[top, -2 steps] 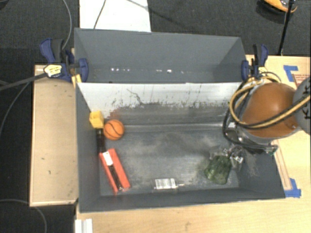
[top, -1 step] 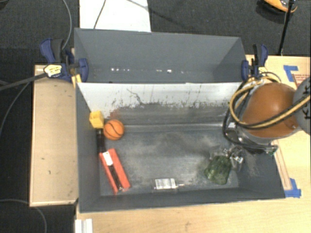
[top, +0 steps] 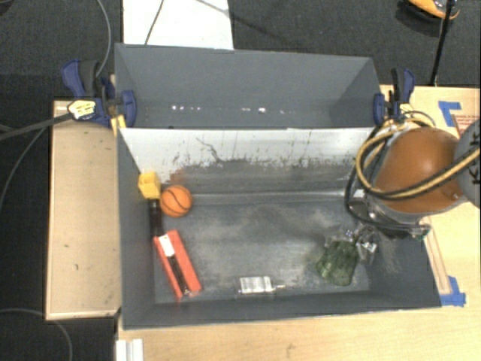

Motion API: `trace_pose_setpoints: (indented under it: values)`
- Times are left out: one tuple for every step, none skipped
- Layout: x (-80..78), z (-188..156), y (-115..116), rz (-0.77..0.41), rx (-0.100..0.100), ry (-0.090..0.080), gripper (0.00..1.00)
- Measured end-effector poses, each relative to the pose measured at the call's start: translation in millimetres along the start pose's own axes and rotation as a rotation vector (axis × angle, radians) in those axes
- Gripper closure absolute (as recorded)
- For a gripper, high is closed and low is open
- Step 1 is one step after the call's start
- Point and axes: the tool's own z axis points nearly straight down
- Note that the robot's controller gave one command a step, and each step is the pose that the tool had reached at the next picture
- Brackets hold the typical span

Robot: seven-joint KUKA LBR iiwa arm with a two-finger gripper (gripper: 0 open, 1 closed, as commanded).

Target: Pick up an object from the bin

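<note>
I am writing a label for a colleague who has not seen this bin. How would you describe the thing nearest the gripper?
Look in the grey bin, at the right end of its floor, where the gripper hangs. Just below-left of it lies a dark green, lumpy thing. It is the only green thing; the small silver piece lies apart to its left.

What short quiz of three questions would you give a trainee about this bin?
1. True or false: the ball lies at the left side of the bin.
2. Fill in: in the view, the red tool lies just ___ the ball (above/below).
3. Which thing is nearest the hand? A) ball B) red tool C) green toy

Key: 1 true; 2 below; 3 C.
</note>
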Motion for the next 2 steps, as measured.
trace_pose_setpoints:
  values:
    - [0.2,-10,1,0.001,-0.004,0.002,1.0]
    - [-0.1,-28,1,0.003,-0.003,0.001,1.0]
